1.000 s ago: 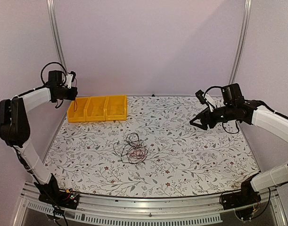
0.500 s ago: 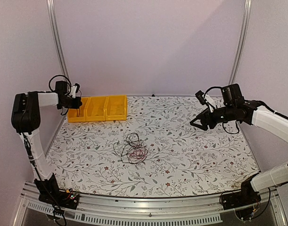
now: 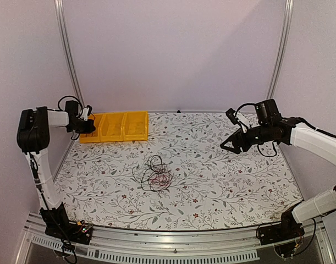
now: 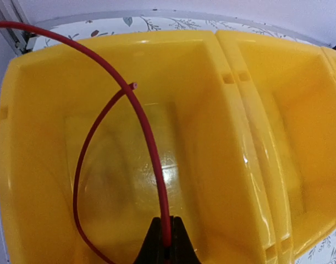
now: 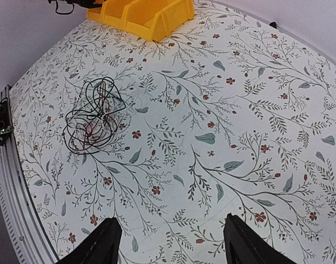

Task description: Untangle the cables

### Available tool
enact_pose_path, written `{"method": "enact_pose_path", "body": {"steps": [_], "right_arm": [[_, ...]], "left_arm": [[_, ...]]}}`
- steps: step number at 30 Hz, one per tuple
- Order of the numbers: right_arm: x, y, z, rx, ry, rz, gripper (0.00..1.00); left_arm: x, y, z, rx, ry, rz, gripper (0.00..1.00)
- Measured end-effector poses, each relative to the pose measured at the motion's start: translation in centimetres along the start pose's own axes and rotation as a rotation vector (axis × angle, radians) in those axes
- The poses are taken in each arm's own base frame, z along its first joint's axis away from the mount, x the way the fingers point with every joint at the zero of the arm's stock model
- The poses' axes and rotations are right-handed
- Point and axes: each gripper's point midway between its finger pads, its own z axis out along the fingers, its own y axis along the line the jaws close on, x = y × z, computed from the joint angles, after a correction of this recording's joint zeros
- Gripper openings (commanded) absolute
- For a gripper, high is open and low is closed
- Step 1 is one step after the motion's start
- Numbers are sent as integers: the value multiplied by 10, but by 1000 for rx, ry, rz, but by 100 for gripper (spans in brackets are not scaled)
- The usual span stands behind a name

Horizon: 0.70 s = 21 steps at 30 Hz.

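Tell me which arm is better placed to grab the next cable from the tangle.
Right. The right gripper is open and empty, facing the cable tangle; the left gripper is shut on a red cable over the leftmost yellow bin.

The table (image 3: 228, 181) in front of me is pale and printed all over with grey leafy sprigs and small red flowers. A ribbed metal rail (image 3: 173, 250) runs along its near edge. Three yellow bins (image 3: 114, 127) sit directly on it at my far left, joined side by side in one row, open tops up. Near the middle, a little to my left, the cables (image 3: 155, 176) lie on the table in one loose tangle: thin black loops laid over one another, with red strands showing among them. The tangle rests well apart from the bins.
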Motion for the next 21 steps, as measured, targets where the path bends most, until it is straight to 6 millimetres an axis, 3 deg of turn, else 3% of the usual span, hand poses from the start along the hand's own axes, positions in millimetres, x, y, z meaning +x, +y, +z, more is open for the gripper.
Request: {"method": "enact_pose_path", "body": {"steps": [6, 11, 16, 21], "right_arm": [[-1, 0, 0, 0, -3, -1, 69], [-3, 0, 0, 1, -11, -1, 69], [-4, 0, 0, 1, -17, -4, 69], [-5, 1, 0, -6, -19, 4, 69]], "left_arm": [[21, -7, -2, 8, 40, -6, 0], [26, -9, -9, 10, 47, -14, 14], [25, -7, -14, -10, 52, -16, 19], [14, -11, -39, -27, 20, -5, 28]]}}
